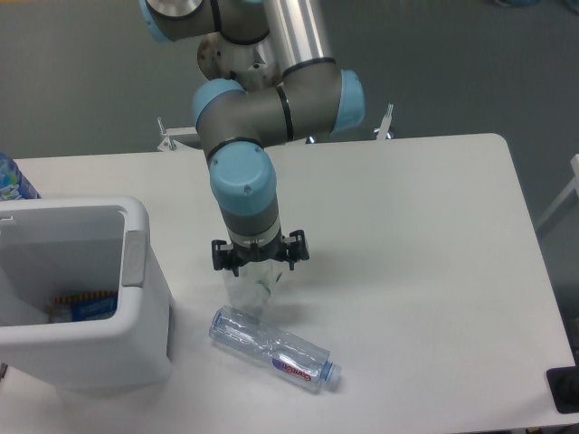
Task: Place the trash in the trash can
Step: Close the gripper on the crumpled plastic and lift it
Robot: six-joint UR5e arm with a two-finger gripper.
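A small clear plastic cup (250, 287) with a green mark lies on the white table, directly under my gripper (259, 269). The fingers are spread open, still above the cup, and the wrist hides their tips. Just in front lies a clear water bottle (274, 349) with a red-and-blue label, flat on the table with its cap pointing right. The trash can (136, 289), a large white bin with a grey patch on its right side, stands at the left with its mouth open.
Inside the bin lies a blue item (86, 307). A bottle with a blue and green label (13, 179) shows at the far left edge. A black object (564, 391) sits at the table's front right corner.
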